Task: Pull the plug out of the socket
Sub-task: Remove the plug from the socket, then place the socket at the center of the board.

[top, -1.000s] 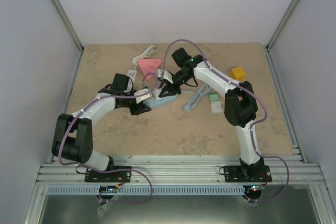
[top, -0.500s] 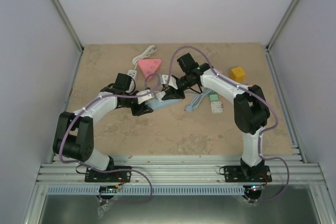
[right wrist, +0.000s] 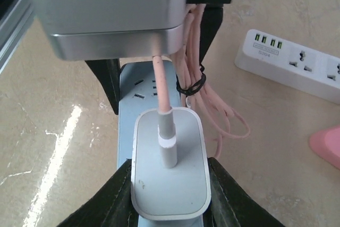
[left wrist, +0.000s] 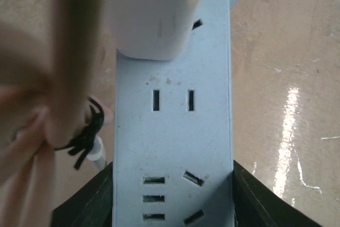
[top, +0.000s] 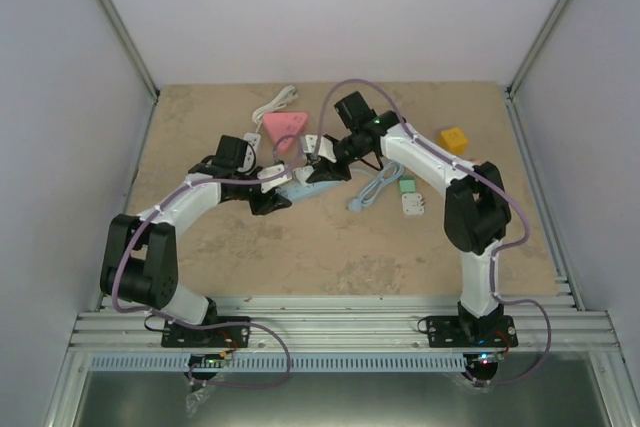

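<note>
Right gripper (right wrist: 169, 195) clamped on white plug (right wrist: 154, 184); plug looks seated in blue power strip (left wrist: 172, 131). Left gripper (left wrist: 172, 200) pinches strip. Risk: skewed pull jams prongs, strip slips free, pink cable (right wrist: 162, 83) snags.

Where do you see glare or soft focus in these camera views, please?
Left wrist: the pink cable near the lens is blurred, and glare streaks the table right of the power strip. Right wrist: the grey housing at top is soft, the plug sharp. Top external: evenly lit.
</note>
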`<state>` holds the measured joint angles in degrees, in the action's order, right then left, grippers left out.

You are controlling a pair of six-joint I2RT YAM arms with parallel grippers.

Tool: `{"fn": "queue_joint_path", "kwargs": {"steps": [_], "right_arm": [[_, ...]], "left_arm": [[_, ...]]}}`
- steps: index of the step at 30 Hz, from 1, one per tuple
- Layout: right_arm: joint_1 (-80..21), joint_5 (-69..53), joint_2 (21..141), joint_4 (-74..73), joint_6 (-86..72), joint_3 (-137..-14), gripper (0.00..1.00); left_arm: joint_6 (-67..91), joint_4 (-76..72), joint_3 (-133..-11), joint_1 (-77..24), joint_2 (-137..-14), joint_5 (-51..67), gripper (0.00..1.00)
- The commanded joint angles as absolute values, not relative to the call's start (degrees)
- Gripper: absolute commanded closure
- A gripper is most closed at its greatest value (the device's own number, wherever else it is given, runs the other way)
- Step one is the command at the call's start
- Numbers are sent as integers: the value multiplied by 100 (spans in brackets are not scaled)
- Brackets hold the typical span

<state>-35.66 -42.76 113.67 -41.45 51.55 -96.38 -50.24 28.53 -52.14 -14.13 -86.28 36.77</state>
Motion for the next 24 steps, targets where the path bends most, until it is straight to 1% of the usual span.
{"fn": "queue_joint_path", "kwargs": {"steps": [1,7,12,18,22,24], "right_arm": [[-3511,-4952,11610,-4408,4729,-10760,100],[-3557,-4951,12028,-4935,4404,-11325,99],[-3746,-4595,12015,-4827,4478,-11285,99],[-3589,-4993,11302,-3906,5111,-10248,100],[-3089,-5841,11369,-3927,5063,-10357,99],[-2998,-5902,11492,-4177,5111,-10548,100]], "left_arm": [[-4906,3319,-5053,-1419,-8708,3287,100],[-4851,3252,-5024,-1432,-8670,3204,100],[-4859,3270,-5031,-1441,-8693,3221,100],[-5029,3417,-5059,-1441,-8688,3427,100],[-5034,3434,-5065,-1433,-8690,3437,100],[-5029,3449,-5078,-1433,-8712,3443,100]]}}
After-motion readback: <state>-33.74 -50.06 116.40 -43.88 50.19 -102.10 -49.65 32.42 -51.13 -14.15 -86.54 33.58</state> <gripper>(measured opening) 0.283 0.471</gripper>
